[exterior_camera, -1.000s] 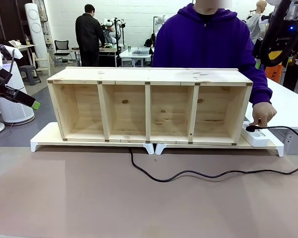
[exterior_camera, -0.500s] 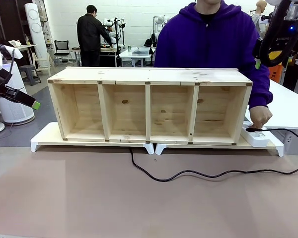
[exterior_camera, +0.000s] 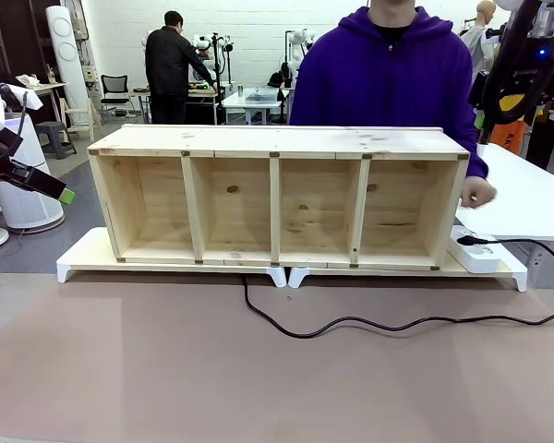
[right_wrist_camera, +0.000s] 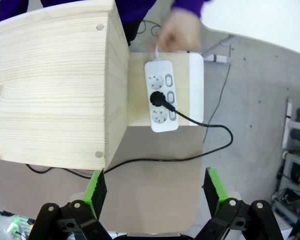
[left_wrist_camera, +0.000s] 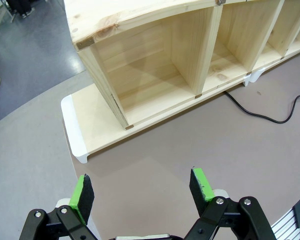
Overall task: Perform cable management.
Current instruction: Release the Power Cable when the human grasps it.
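Observation:
The black cable comes out from under the wooden shelf and snakes right across the brown mat. It loops back to its round plug, which sits in the middle socket of the white power strip. My right gripper hangs open, high above the shelf's right end and the strip. My left gripper is open with nothing in it, above the mat before the shelf's left end, and appears at the left edge in the front view. A stretch of the cable lies off to its right.
The shelf stands on two white risers. The person in a purple hoodie stands behind it, one hand beside its right end. A white table is at the right. Open mat lies in front.
The person's hand has let go of the plug at the power strip and drawn back up beside the shelf's right end. Neither arm has moved.

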You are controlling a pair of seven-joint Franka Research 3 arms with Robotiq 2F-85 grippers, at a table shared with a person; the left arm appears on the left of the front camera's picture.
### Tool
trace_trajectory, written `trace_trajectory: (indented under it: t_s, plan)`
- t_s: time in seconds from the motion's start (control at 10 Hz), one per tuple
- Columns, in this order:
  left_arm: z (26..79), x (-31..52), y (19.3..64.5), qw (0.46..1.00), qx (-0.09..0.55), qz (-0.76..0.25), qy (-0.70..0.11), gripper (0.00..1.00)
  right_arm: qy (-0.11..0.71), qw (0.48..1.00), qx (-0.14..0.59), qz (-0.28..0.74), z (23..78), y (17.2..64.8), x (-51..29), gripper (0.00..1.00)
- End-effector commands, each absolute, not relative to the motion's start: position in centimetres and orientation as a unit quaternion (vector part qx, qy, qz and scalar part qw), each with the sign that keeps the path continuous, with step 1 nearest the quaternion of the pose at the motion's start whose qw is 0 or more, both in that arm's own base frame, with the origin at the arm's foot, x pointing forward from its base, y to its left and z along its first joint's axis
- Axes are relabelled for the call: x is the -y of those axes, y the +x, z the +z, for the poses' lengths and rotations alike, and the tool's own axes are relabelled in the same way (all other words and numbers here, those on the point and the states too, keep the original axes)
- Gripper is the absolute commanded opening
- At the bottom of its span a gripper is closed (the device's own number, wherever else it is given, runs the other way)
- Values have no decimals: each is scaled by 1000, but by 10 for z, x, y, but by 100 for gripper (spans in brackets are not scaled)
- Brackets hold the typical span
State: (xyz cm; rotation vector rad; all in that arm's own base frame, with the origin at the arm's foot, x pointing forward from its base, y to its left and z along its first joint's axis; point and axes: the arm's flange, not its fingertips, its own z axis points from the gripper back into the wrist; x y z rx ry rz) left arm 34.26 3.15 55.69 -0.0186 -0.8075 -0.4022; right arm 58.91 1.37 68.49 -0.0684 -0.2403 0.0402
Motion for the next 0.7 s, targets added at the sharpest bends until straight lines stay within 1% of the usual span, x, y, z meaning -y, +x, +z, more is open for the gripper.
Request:
trace_trajectory:
  t_s: [0.0,0.6]
  plan:
    - [556,-32,343,899,393,-191,-12,100,-34,993,115,19,684,588,-13,100]
    - [556,-32,343,899,393,-191,-12,100,-34,993,115,19,684,588,-13,100]
